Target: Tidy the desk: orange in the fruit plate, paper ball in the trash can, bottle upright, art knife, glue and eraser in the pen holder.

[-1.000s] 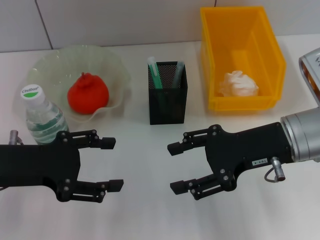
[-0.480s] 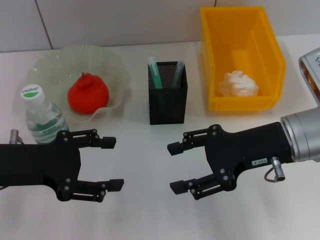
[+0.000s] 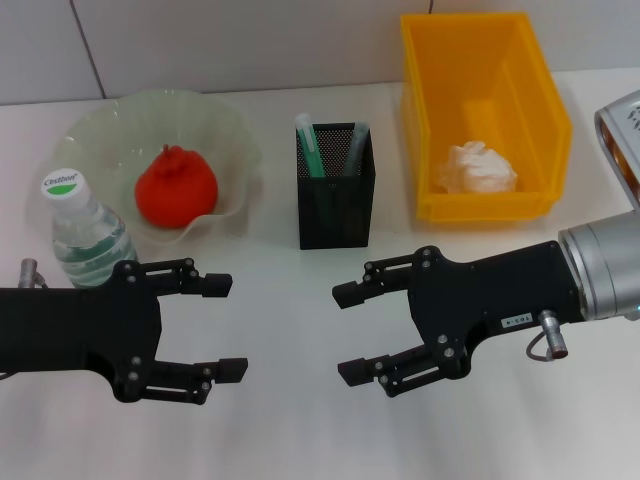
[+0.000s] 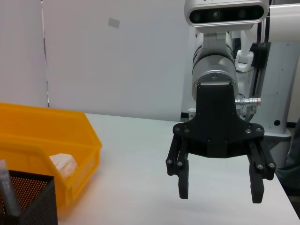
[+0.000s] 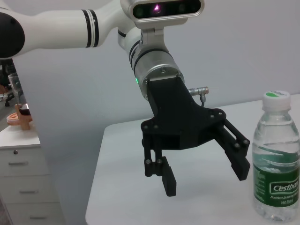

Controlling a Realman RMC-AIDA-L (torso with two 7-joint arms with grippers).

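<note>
Bottle (image 3: 88,232) stands upright just beside left gripper (image 3: 215,328); we judge a careless swing could topple it. Both grippers, right (image 3: 352,332) too, hang open and empty.

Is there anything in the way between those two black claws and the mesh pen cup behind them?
Nothing visible. Bare table lies between the open left gripper, the open right gripper and the pen holder.

The eraser seems hidden inside the pen holder (image 3: 335,199); mesh walls screen its contents.
</note>
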